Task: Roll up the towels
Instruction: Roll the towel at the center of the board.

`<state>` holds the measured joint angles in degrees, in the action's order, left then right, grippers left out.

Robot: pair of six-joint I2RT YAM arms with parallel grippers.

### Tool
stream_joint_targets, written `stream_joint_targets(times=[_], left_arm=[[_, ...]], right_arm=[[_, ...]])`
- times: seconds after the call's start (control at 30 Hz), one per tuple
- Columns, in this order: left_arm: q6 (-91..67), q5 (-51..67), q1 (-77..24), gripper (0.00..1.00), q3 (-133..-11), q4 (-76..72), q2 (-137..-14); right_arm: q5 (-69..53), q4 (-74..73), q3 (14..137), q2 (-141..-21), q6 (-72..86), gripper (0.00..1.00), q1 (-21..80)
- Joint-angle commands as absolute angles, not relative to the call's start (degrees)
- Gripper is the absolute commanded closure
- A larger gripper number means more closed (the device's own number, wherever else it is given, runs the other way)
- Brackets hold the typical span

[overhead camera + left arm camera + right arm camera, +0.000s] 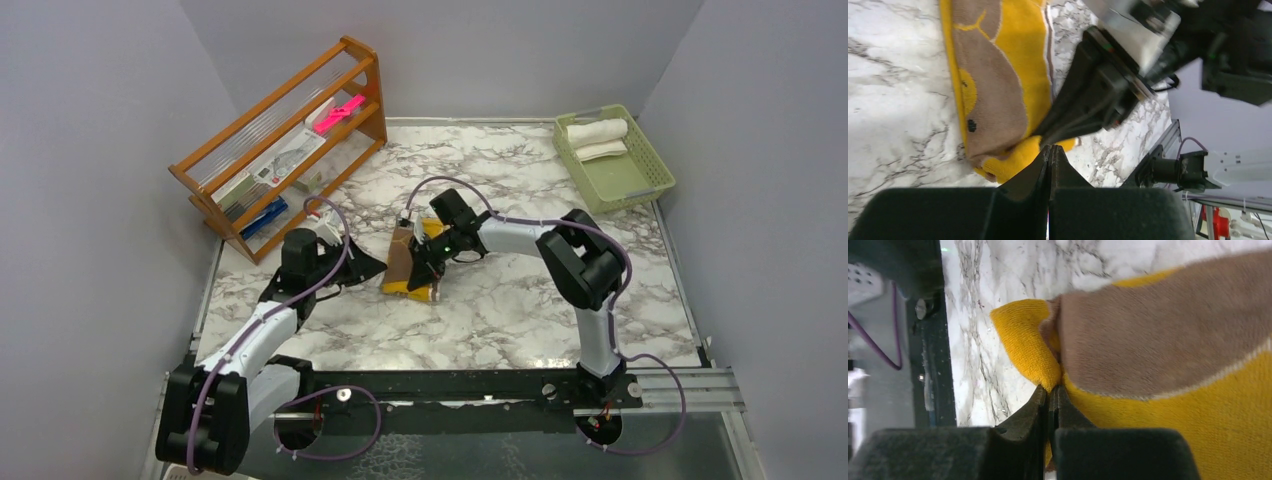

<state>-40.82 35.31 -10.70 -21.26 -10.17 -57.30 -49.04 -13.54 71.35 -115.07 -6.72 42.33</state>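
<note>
The mustard-yellow towel (405,262) with its brown printed face lies in the middle of the marble table, partly folded. It takes up part of the left wrist view (998,75) and fills the right wrist view (1173,390). My right gripper (420,280) (1052,388) is shut on the yellow edge at the towel's near end, with cloth showing between its jaws. My left gripper (378,268) (1050,148) is shut with nothing visible between the tips. It sits just left of that corner, higher than the right arm's black fingers (1083,105). The cream-white towel (597,130) lies rolled in a basket.
A green plastic basket (660,165) stands at the back right corner. A wooden rack (285,150) with small items stands slanted at the back left. Grey walls close in the table on three sides. A black rail (450,385) runs along the near edge.
</note>
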Motion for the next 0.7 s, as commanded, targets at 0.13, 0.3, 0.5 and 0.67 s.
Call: stream_joint_targets(times=[0.13, 0.3, 0.5, 0.67], left_arm=[[-42.4, 36.8, -18.7, 1.0, -20.2, -19.6, -60.0], [-43.7, 35.6, -21.9, 1.0, -17.6, -25.1, -66.1], [-44.1, 36.3, -22.5, 1.0, -16.3, -31.6, -74.7], [-41.8, 32.5, -22.5, 1.0, -18.2, -32.1, -79.1]], right_arm=[[-59.1, -11.8, 71.1, -122.1, 5.1, 0.99, 37.6], [-58.4, -10.8, 71.8, -126.6, 10.3, 0.99, 35.7], [-58.0, -9.7, 72.7, -129.5, 13.1, 0.99, 35.6], [-58.1, -9.6, 72.6, -129.4, 13.0, 0.99, 35.6]])
